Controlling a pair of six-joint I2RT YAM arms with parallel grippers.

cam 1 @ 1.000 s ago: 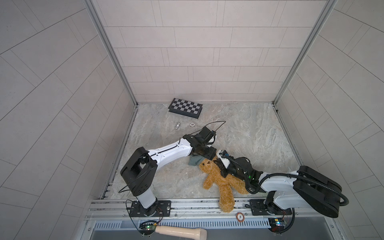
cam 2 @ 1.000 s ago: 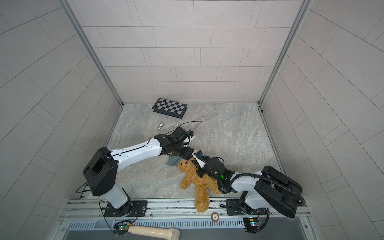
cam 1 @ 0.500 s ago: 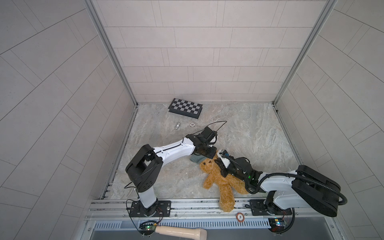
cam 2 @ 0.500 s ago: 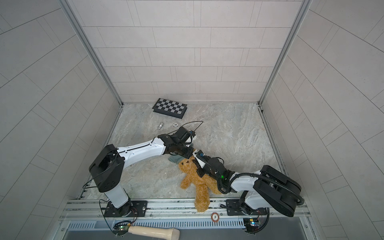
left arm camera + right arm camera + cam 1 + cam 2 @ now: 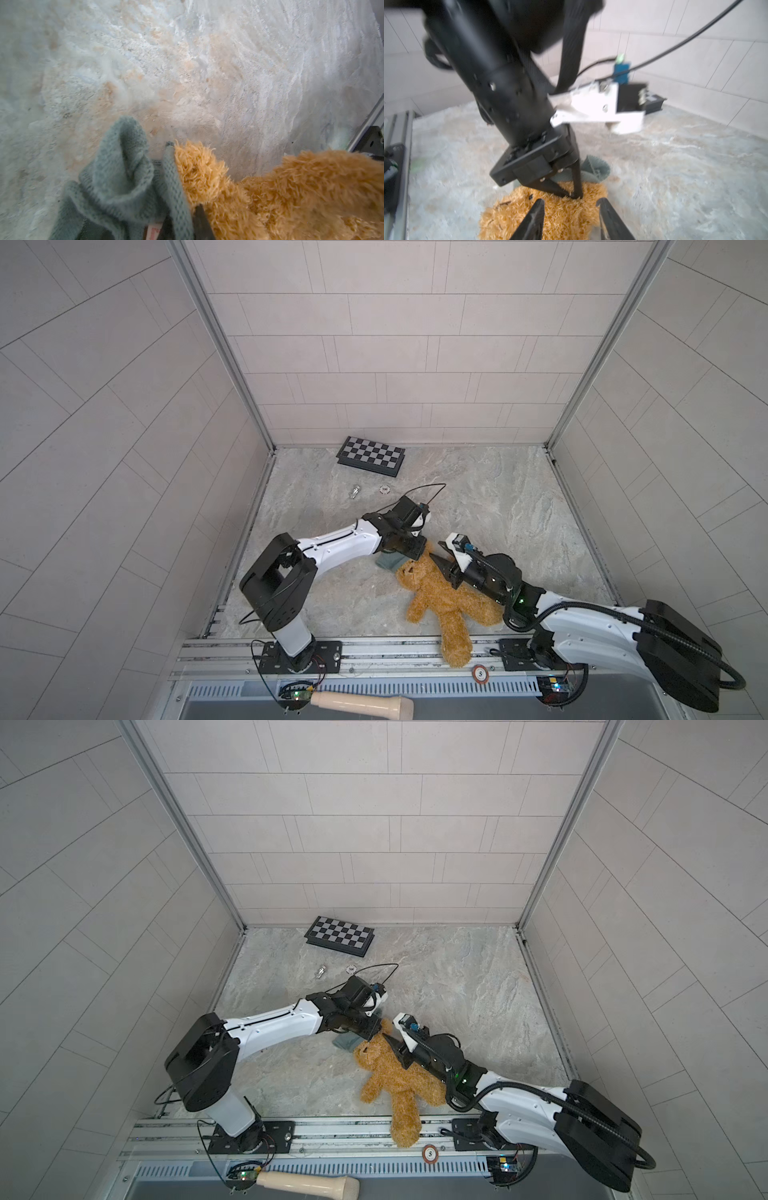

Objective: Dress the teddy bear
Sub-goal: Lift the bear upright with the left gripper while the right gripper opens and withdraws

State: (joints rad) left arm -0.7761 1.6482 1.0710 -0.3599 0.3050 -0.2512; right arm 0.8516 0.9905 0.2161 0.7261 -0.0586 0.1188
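The teddy bear (image 5: 442, 599) (image 5: 395, 1079) lies on its back on the stone floor, one leg over the front rail. A grey-green knitted garment (image 5: 388, 562) (image 5: 124, 176) lies bunched beside its head. My left gripper (image 5: 415, 552) (image 5: 182, 226) is shut on a strip of the garment's edge, right against the bear's fur (image 5: 270, 197). My right gripper (image 5: 439, 559) (image 5: 571, 209) stands open over the bear's head (image 5: 560, 216), its fingers (image 5: 535, 218) spread apart and gripping nothing. The left gripper's tips (image 5: 576, 195) meet just beyond, with the garment (image 5: 596, 169) behind them.
A folded chessboard (image 5: 371, 456) lies at the back wall, with a small silver piece (image 5: 354, 490) and a chip (image 5: 385, 489) in front of it. Another chip (image 5: 479, 673) sits on the front rail. A wooden handle (image 5: 361, 701) lies below the rail.
My left gripper has closed on the garment's edge by the bear's head. My right gripper has opened from shut and let go of the bear.
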